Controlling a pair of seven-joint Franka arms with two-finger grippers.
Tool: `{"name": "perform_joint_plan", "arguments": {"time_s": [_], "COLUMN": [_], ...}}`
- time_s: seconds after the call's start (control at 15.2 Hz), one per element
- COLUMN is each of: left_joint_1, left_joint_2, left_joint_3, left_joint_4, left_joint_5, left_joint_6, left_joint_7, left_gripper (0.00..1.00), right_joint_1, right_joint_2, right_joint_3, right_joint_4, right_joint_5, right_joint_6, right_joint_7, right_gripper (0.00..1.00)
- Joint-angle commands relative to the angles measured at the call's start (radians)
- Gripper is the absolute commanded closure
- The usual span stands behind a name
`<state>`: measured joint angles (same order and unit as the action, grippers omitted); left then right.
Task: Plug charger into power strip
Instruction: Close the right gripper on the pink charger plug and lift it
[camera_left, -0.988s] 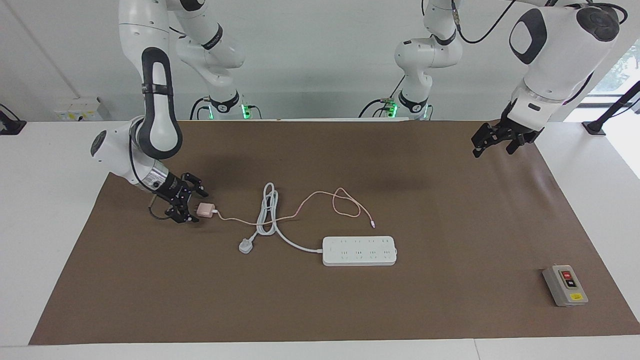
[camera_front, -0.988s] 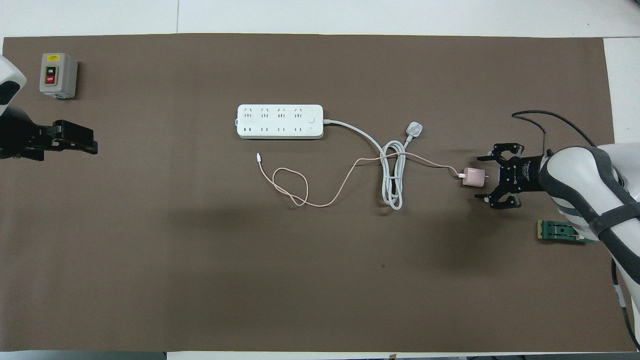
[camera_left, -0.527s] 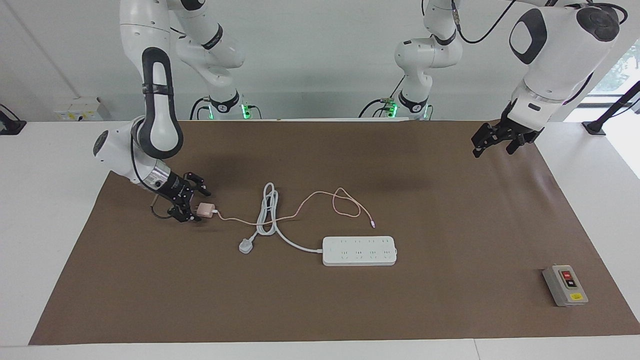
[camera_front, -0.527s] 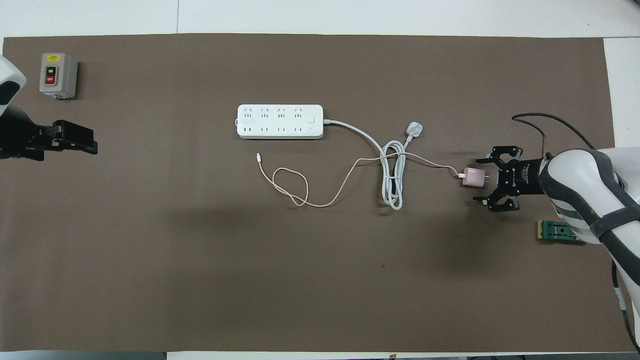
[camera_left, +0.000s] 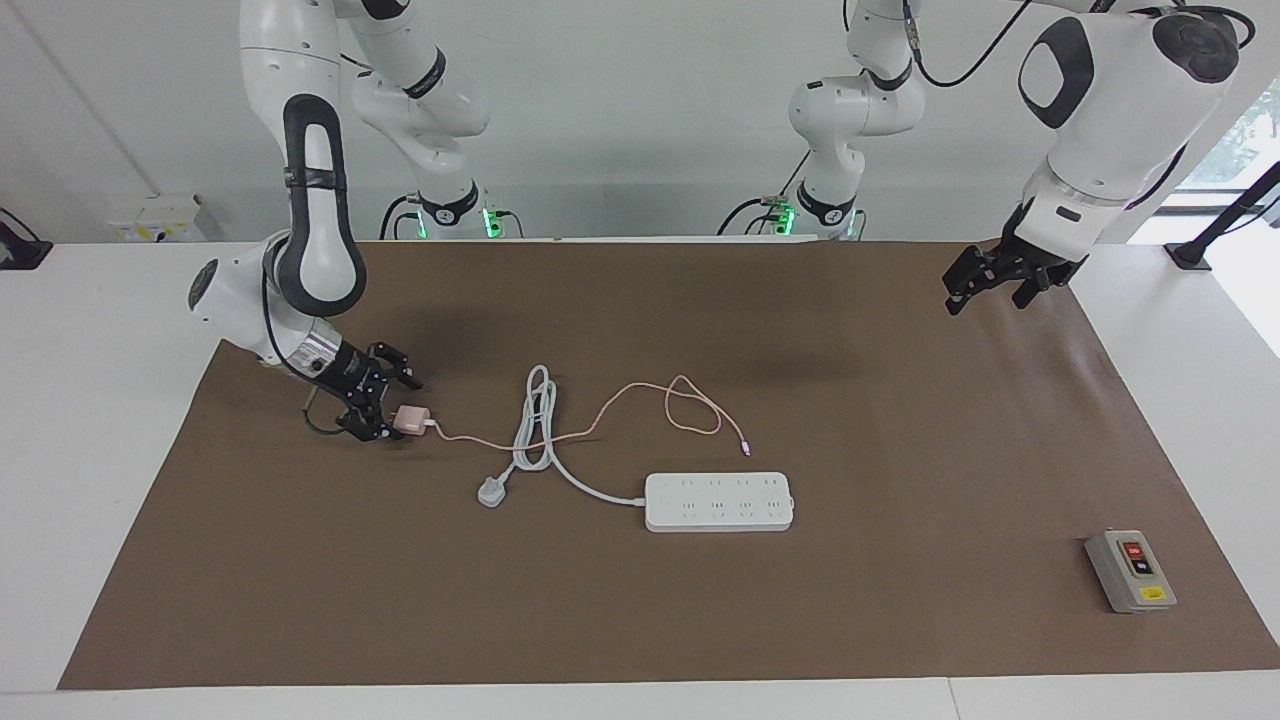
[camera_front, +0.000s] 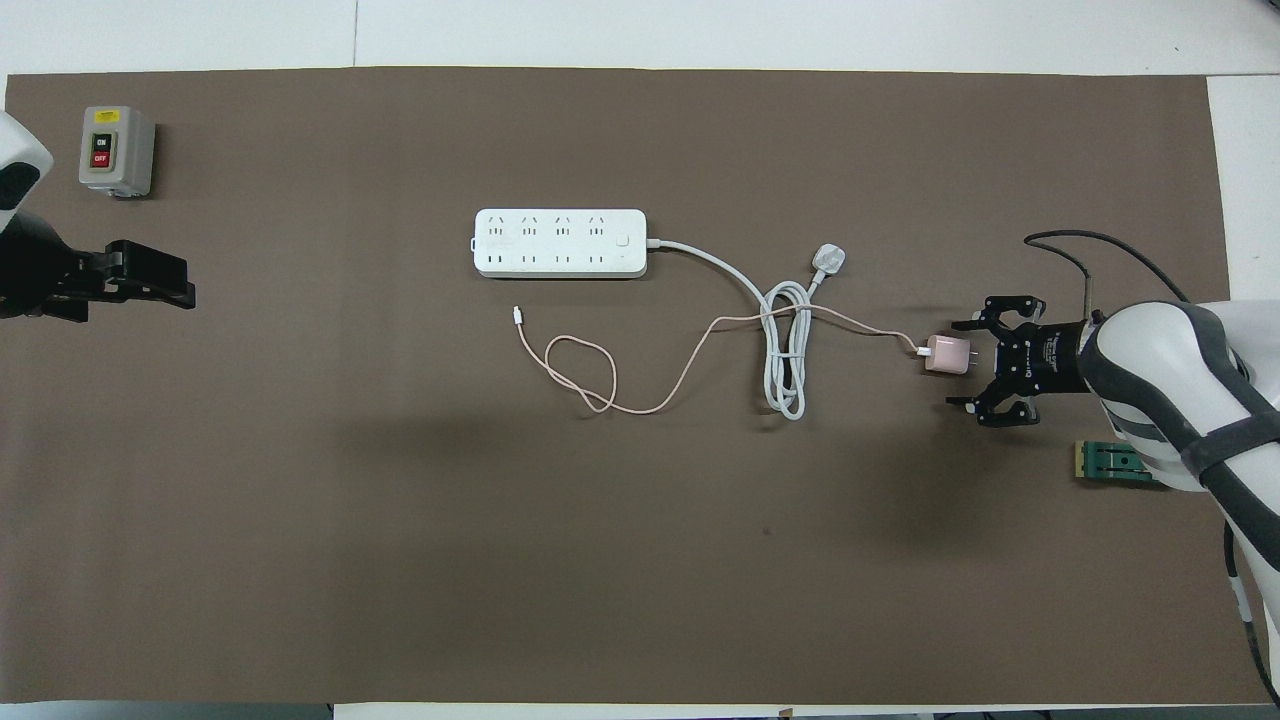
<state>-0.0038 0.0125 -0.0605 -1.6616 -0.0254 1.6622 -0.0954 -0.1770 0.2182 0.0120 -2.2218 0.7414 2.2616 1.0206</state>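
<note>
The pale pink charger lies on the brown mat toward the right arm's end of the table. Its thin pink cable trails to a free end near the power strip. My right gripper is low at the mat and open, one finger on each side of the charger's prong end. I cannot tell if they touch it. The white power strip lies flat mid-table, farther from the robots than the charger. My left gripper waits open and empty over the mat's corner at its own end.
The strip's thick white cord is coiled across the pink cable and ends in a white three-pin plug. A grey switch box sits toward the left arm's end. A small green part lies under the right arm.
My right gripper has barely moved, and its open fingers still flank the prong end. The charger, strip and left arm have not moved.
</note>
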Motion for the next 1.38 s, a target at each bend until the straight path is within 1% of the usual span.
{"name": "perform_joint_plan", "arguments": {"time_s": [0.0, 0.53, 0.59, 0.66, 0.86, 0.92, 1.05, 1.12, 1.19, 1.25, 1.32], "left_joint_1": [0.011, 0.011, 0.011, 0.011, 0.011, 0.011, 0.011, 0.011, 0.011, 0.011, 0.011], "left_joint_2": [-0.026, -0.026, -0.026, -0.026, -0.026, -0.026, -0.026, -0.026, -0.026, -0.026, -0.026], "left_joint_3": [-0.004, -0.004, -0.004, -0.004, -0.004, -0.004, -0.004, -0.004, -0.004, -0.004, -0.004], "left_joint_4": [-0.03, -0.03, -0.03, -0.03, -0.03, -0.03, -0.03, -0.03, -0.03, -0.03, -0.03], "left_joint_5": [-0.008, -0.008, -0.008, -0.008, -0.008, -0.008, -0.008, -0.008, -0.008, -0.008, -0.008], "left_joint_6": [0.008, 0.008, 0.008, 0.008, 0.008, 0.008, 0.008, 0.008, 0.008, 0.008, 0.008], "left_joint_7": [0.006, 0.006, 0.005, 0.005, 0.005, 0.006, 0.005, 0.005, 0.005, 0.005, 0.005], "left_gripper": [0.0, 0.0, 0.0, 0.0, 0.0, 0.0, 0.0, 0.0, 0.0, 0.0, 0.0], "right_joint_1": [-0.015, -0.021, -0.021, -0.021, -0.021, -0.021, -0.021, -0.021, -0.021, -0.021, -0.019], "right_joint_2": [-0.013, 0.001, 0.001, 0.001, 0.001, 0.001, 0.001, 0.001, 0.001, 0.001, 0.001], "right_joint_3": [0.005, 0.005, 0.006, 0.005, 0.005, 0.005, 0.005, 0.005, 0.005, 0.005, 0.005], "right_joint_4": [-0.024, -0.024, -0.024, -0.024, -0.024, -0.024, -0.024, -0.024, -0.024, -0.024, -0.022], "right_joint_5": [0.036, 0.036, 0.038, 0.055, 0.067, 0.067, 0.067, 0.067, 0.067, 0.067, 0.07], "right_joint_6": [0.026, 0.045, 0.046, 0.046, 0.044, 0.046, 0.046, 0.046, 0.046, 0.044, 0.046], "right_joint_7": [-0.051, -0.06, -0.06, -0.06, -0.059, -0.057, -0.056, -0.057, -0.056, -0.054, -0.039], "right_gripper": [0.0, 0.0, 0.01, 0.05, 0.23, 0.27, 0.37, 0.44, 0.55, 0.63, 0.82]}}
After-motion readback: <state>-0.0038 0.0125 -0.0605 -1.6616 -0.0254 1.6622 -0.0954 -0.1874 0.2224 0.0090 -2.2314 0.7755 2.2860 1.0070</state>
